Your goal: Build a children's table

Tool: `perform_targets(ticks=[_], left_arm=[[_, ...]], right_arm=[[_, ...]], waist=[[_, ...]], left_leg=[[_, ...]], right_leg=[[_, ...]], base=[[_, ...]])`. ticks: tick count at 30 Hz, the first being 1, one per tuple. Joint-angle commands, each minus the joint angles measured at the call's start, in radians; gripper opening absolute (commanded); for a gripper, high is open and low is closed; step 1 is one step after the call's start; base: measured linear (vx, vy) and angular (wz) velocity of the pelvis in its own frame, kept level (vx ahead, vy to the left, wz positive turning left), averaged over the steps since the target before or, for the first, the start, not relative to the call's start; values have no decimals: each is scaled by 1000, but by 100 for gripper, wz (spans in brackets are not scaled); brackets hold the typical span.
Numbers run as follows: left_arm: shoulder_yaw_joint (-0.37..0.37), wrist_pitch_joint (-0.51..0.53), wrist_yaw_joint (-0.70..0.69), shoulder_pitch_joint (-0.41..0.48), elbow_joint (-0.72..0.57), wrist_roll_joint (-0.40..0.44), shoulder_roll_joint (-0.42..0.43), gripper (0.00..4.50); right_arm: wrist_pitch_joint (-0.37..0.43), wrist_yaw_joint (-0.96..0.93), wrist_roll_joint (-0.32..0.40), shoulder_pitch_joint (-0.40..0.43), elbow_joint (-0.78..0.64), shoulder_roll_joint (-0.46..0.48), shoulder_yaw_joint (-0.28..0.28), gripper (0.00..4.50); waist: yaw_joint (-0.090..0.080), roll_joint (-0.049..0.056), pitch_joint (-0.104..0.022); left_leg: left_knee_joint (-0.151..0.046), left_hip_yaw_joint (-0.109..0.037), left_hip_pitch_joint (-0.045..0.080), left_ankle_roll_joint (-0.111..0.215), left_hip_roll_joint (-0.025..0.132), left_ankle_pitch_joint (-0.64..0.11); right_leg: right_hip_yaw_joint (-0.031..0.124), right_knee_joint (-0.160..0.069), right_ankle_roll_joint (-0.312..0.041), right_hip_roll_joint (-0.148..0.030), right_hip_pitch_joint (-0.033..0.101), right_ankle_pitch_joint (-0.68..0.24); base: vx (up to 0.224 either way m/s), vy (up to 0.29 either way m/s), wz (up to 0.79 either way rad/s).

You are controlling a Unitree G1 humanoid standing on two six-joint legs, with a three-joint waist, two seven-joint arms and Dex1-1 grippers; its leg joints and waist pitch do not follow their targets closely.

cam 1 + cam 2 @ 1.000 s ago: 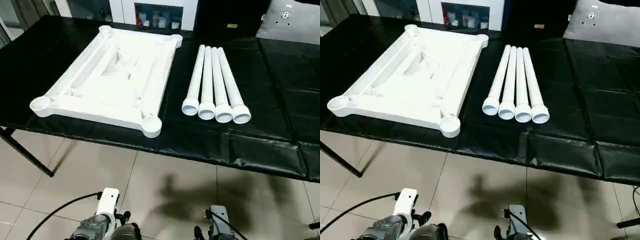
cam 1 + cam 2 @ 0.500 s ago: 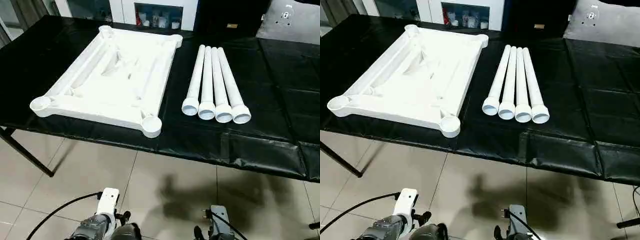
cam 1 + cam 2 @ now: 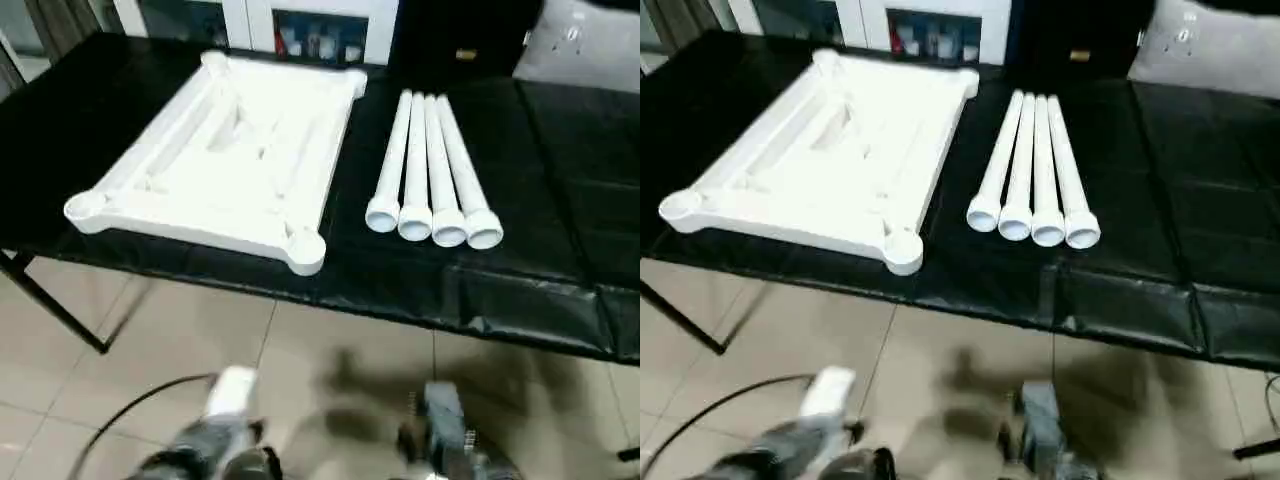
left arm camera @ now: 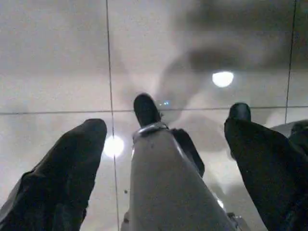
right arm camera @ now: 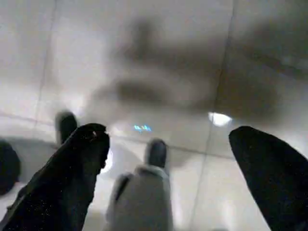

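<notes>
Black sheeting covers the long work table point(image 3: 520, 300), which spans the upper two thirds of the head views, its near edge running across the middle of the frame. At upper left on it lies the table top point(image 3: 215, 160), white plastic, ribbed underside up, with a round corner socket point(image 3: 305, 250) at its near right corner close to the sheeted edge. Right of centre, four legs point(image 3: 430, 165) lie side by side and touching, wide open ends toward the camera, apart from the top.

Pale floor tiles point(image 3: 150, 330) fill the lower third; a white cabinet point(image 3: 320, 30) with a glass-fronted opening stands behind the table at the top edge.

At the bottom edge the arms blur. In the wrist views the left gripper point(image 4: 166, 144) and right gripper point(image 5: 168, 159) both hang over the floor, fingers spread wide, holding nothing.

Likely risks from here: the round legs could roll off when one is pulled from the bundle, the glossy sheet may let the top slide while a leg is pushed into a socket, and a tilted leg may jam or miss its socket.
</notes>
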Motion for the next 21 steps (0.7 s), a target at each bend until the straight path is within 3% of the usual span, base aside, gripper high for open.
perform_targets(ticks=[1, 5, 7, 8, 9, 10, 11, 13, 14, 16, 17, 18, 21], left_arm=[[19, -32, 6, 7, 9, -6, 21, 438], [72, -65, -46, -17, -2, -30, 63, 438], [94, -106, -127, -25, -25, -50, 88, 438], [90, -120, -156, -24, -32, -49, 95, 438], [17, -166, -246, -5, -60, 9, 120, 438], [8, -180, -260, 1, -68, 15, 124, 438], [4, -186, -265, 3, -71, 18, 125, 438], [-7, -252, -231, 26, -108, 31, 132, 438], [-17, -298, -210, 43, -136, 45, 135, 438], [-21, -329, -197, 53, -153, 56, 137, 438], [-20, -319, -326, 103, -235, 26, 140, 438], [-29, -315, -399, 149, -305, 15, 148, 438], [-45, -331, -440, 205, -391, 8, 163, 438]], right_arm=[[-24, 34, 16, 3, -5, -5, -7, 450], [-18, 64, 9, -29, 3, -7, -24, 450], [-31, 98, -26, -40, 0, -9, 3, 450], [-47, 111, -43, -41, -3, -10, 19, 450], [-138, 143, -104, -38, -21, -18, 77, 450], [-153, 119, -131, -38, -23, -24, 100, 450], [-158, 109, -141, -37, -24, -26, 108, 450], [-245, 140, -145, -7, -50, -30, 116, 450], [-273, 132, -154, 18, -74, -37, 126, 450], [-287, 129, -158, 35, -89, -41, 129, 450], [-322, 222, -149, 78, -138, -68, 133, 450], [-355, 267, -139, 110, -181, -93, 124, 450], [-371, 371, -92, 154, -246, -112, 106, 450]], waist=[[4, -2, -62], [2, 6, -61], [3, 16, -55], [3, 15, -53], [7, 25, -49], [4, 21, -48], [2, 27, -41], [-1, 26, -36], [0, 31, -25], [0, 28, -32], [1, 32, -26], [-2, 28, -21], [-7, 29, -13]], left_leg=[[-49, -45, 24, 158, 93, -89], [-52, -47, 31, 166, 98, -117], [-60, -47, 32, 144, 101, -160], [-64, -47, 32, 126, 102, -187], [-67, -46, 34, 104, 103, -217], [-69, -47, 32, 97, 104, -222], [-73, -47, 32, 82, 103, -235], [-76, -45, 32, 72, 102, -261], [-75, -45, 28, 76, 101, -268], [-72, -45, 29, 92, 101, -241], [-66, -46, 24, 123, 99, -196], [-58, -43, 16, 159, 98, -139], [-52, -40, 11, 204, 92, -155]], right_leg=[[44, -52, -223, -129, 19, 462], [40, -50, -254, -122, 9, 407], [41, -55, -270, -122, 6, 332], [42, -60, -282, -122, 6, 279], [44, -67, -279, -123, 1, 235], [45, -65, -277, -123, 3, 226], [45, -67, -274, -119, 0, 200], [50, -69, -274, -123, 1, 172], [54, -74, -264, -127, -4, 163], [54, -71, -248, -123, 0, 207], [51, -67, -242, -120, 1, 284], [47, -54, -241, -116, -4, 391], [40, -50, -224, -112, -7, 432]], base=[[0, 0, 0], [0, 0, 0], [0, 0, 0], [0, 0, 0], [0, 0, 0], [0, 0, 0], [0, 0, 0], [0, 0, 0], [0, 0, 0], [0, 0, 0], [0, 0, 0], [0, 0, 0], [0, 0, 0]])
